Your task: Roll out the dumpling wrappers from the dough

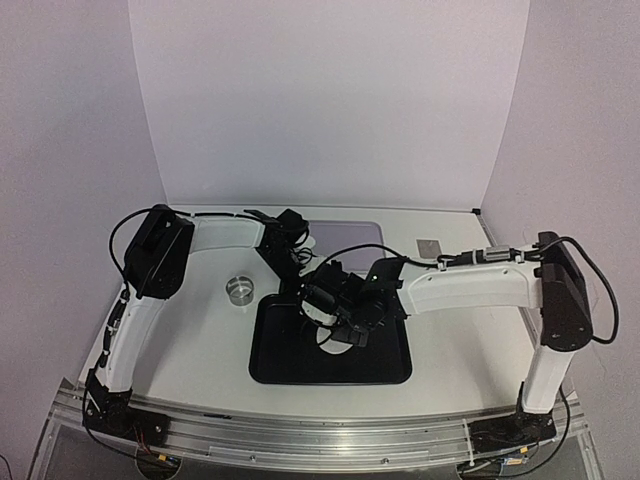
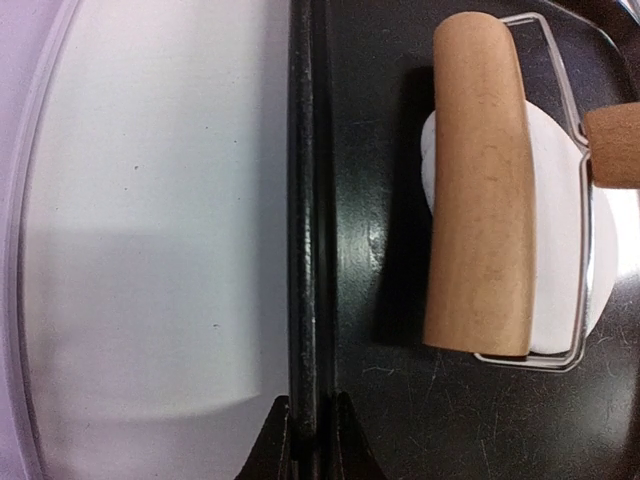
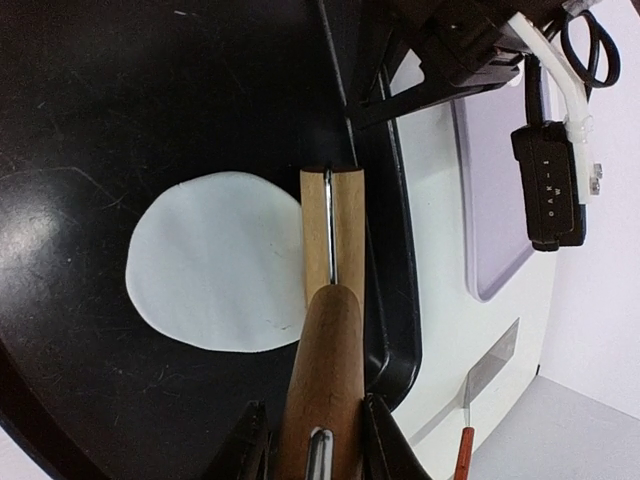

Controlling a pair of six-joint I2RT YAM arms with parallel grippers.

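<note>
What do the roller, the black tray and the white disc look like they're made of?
The roller looks like bare pale wood with faint grain, on a shiny metal wire frame. The tray is glossy, scuffed black, plastic or coated metal. The disc seems soft matte dough.

**Lettering, right wrist view.** The only printed marking in sight stands on a small black module [image 3: 548, 195], which hangs just beside a white tube [image 3: 562, 78] at the upper right of the view. A short row of small white characters runs lengthwise down the face of the module, turned sideways to the viewer. The characters are small and blurred, but can be roughly made out as something like 'OAK-1 W'.

**Top and left wrist views.** From where the onlooker stands, no text, label, brand, number or sign on any surface is legible.
</note>
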